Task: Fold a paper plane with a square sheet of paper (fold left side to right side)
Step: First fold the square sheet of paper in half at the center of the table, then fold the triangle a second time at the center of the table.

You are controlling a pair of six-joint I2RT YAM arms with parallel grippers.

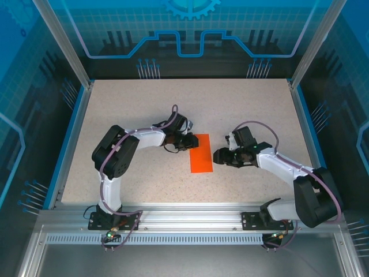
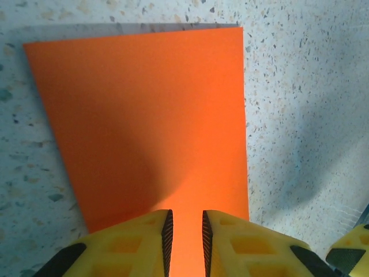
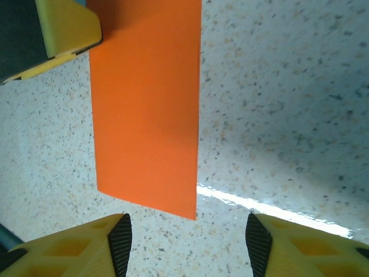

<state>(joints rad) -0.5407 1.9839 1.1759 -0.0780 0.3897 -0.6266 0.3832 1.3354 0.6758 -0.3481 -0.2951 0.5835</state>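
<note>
We see the paper (image 1: 201, 153) lying flat near the middle of the table (image 1: 259, 109), an orange rectangle, taller than wide. The left gripper (image 1: 190, 142) sits at the paper's upper left edge. In its wrist view the fingers (image 2: 144, 242) stand a narrow slit apart above the sheet, and we cannot tell whether they press on it. The right gripper (image 1: 216, 156) hangs just beside the paper's right edge, fingers (image 3: 118, 236) spread wide, holding nothing and clear of the sheet.
</note>
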